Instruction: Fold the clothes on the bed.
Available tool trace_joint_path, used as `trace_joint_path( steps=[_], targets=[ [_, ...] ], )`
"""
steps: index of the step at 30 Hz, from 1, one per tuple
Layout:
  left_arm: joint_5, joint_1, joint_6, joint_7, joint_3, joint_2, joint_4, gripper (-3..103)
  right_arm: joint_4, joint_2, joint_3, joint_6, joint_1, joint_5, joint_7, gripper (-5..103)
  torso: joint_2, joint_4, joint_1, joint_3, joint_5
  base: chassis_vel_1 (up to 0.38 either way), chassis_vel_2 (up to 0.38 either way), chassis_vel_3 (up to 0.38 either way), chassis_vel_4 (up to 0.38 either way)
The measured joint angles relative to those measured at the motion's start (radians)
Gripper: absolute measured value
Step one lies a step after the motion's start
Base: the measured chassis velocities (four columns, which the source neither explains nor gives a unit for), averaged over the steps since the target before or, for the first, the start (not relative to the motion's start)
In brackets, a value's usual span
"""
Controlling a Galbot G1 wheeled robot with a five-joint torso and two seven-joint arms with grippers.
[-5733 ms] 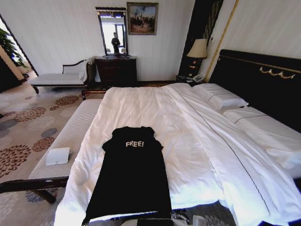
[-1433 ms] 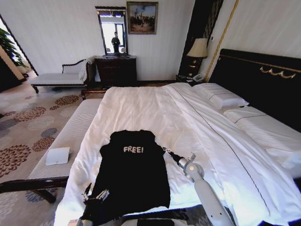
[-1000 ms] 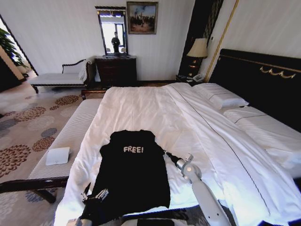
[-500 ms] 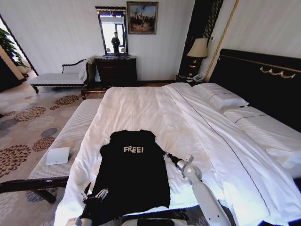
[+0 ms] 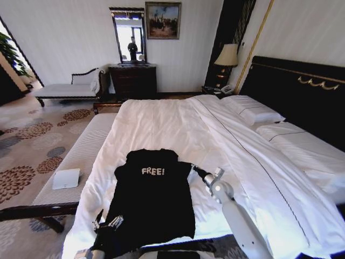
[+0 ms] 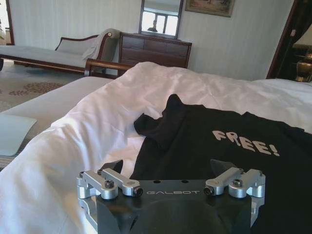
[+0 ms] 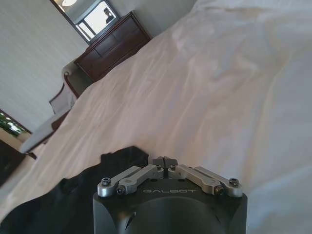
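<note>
Since the earlier frame the right gripper (image 5: pixel 194 169) has risen, fingers closed at the T-shirt's (image 5: pixel 152 199) sleeve; left gripper (image 5: pixel 106 224) spread wide at the hem.

The black short-sleeved T-shirt (image 5: pixel 152 202) is soft matt cloth with flat white printed letters; the large white bed (image 5: pixel 242 162) wears smooth, faintly creased cotton-like sheets with a slight sheen; its tall dark headboard (image 5: pixel 302 91) looks polished wood; the left gripper (image 6: pixel 170 187) and right gripper (image 7: pixel 165 163) show brushed silver metal links on matt black housings.
</note>
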Motion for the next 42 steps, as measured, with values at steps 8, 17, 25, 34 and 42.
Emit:
trace_joint_path(
  steps=[8, 17, 25, 34, 42],
  targets=[
    [-0.003, 0.001, -0.002, 0.002, -0.006, 0.000, -0.004, 100, -0.085, -0.047, -0.025, 0.027, 0.077, -0.027, -0.008, 0, 0.000, 0.0000, 0.000, 0.000, 0.0001, 0.000, 0.000, 0.000, 0.000],
    [-0.005, 0.005, -0.004, 0.004, -0.011, -0.005, -0.008, 100, -0.112, -0.055, -0.055, 0.074, 0.109, -0.084, -0.011, 0, 0.000, 0.0000, 0.000, 0.000, 0.0000, 0.000, 0.000, 0.000, 0.000],
    [-0.008, 0.010, -0.010, 0.011, -0.019, -0.008, -0.007, 100, -0.091, -0.031, -0.023, 0.039, 0.066, -0.127, 0.044, 0, 0.000, -0.0002, 0.000, 0.000, -0.0001, 0.000, 0.000, 0.000, 0.000],
    [-0.008, 0.006, -0.008, 0.011, -0.015, -0.004, -0.006, 100, -0.139, -0.001, -0.034, 0.001, 0.082, -0.127, 0.102, 0, 0.000, 0.0000, 0.000, 0.000, -0.0002, 0.000, 0.000, 0.000, 0.000],
    [-0.014, 0.001, -0.004, 0.011, -0.010, 0.000, 0.001, 100, -0.181, 0.008, -0.049, 0.006, 0.100, -0.147, 0.089, 3, 0.000, 0.0002, 0.000, 0.000, -0.0001, 0.000, 0.000, 0.000, 0.000]
  ],
)
